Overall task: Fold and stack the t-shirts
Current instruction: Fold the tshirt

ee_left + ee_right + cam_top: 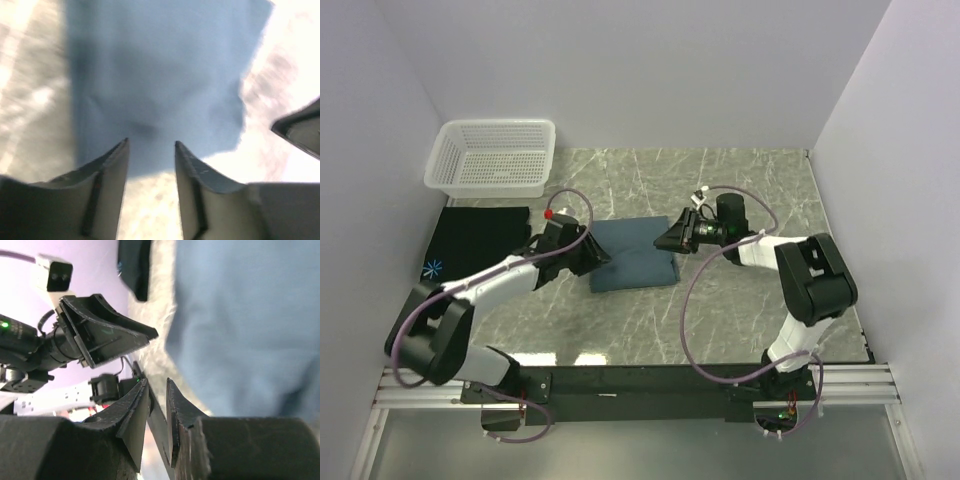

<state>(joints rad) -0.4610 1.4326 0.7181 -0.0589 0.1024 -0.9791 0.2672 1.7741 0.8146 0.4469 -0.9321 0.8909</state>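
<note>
Top external, blue t-shirt [635,258], L gripper [596,257] half-open at left edge, R gripper [666,240] narrow at right

**Two grippers flanking a folded blue shirt**

A slate-blue t-shirt [635,258] is lying folded into a rectangle near the middle of the marble table [750,190]. The left gripper [597,258] is sitting at the shirt's left edge, and the right gripper [660,242] is reaching in at its far right corner. From above, nothing is showing whether either one is touching the cloth. A black t-shirt [480,235] is lying flat beside the left wall, with a light-blue starburst print [434,268] showing at its near corner. A white lattice basket [495,155] is standing in the far left corner, just beyond the black t-shirt.
</note>
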